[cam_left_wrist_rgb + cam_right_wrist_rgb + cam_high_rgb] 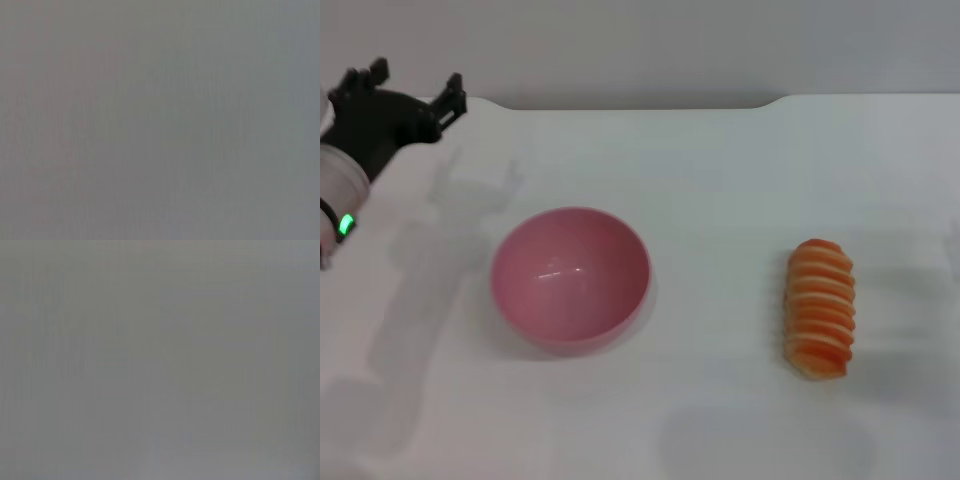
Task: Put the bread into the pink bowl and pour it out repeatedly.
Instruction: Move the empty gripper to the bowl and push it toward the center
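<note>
The pink bowl (570,278) stands upright and empty on the white table, left of centre in the head view. The bread (819,307), an orange-brown ridged loaf with pale stripes, lies on the table to the bowl's right, well apart from it. My left gripper (412,86) hovers at the far left, behind and to the left of the bowl, open with nothing between its fingers. The right gripper does not show in the head view. Both wrist views show only plain grey.
The white table (720,180) ends at a back edge against a grey wall. Bare surface lies between the bowl and the bread and in front of both.
</note>
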You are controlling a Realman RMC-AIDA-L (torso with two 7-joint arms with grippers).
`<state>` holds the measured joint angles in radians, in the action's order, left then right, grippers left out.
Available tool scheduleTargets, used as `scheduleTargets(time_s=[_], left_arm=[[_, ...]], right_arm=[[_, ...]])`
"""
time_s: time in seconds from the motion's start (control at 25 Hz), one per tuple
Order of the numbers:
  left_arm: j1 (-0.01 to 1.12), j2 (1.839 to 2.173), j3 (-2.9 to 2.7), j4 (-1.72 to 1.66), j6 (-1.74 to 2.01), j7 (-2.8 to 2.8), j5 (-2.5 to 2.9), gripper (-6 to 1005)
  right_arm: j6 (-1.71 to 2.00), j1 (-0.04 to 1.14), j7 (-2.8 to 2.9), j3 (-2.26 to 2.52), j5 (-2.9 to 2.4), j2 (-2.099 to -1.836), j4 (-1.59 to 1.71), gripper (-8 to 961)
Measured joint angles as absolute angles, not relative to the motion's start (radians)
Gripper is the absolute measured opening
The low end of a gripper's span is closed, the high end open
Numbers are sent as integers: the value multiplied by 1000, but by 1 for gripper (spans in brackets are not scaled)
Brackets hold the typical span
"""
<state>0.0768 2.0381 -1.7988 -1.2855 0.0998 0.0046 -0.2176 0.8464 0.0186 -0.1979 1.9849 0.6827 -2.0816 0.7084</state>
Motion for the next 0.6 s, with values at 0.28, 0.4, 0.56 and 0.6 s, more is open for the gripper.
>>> scheduleTargets(time_s=[0.28, 0.4, 0.56, 0.6], left_arm=[[58, 2052, -1756, -1567, -308, 6, -129, 858], [47, 2054, -1781, -1705, -516, 50, -128, 859], [37, 2056, -1816, -1812, -705, 83, -127, 859], [34, 2056, -1820, -1833, -738, 83, -129, 859]], right_arm=[[830, 19, -198, 1985, 683, -2082, 709, 739], [826, 22, -198, 1985, 683, -2081, 709, 739], [824, 25, -198, 1985, 683, -2080, 710, 739], [824, 25, -198, 1985, 683, -2080, 710, 739]])
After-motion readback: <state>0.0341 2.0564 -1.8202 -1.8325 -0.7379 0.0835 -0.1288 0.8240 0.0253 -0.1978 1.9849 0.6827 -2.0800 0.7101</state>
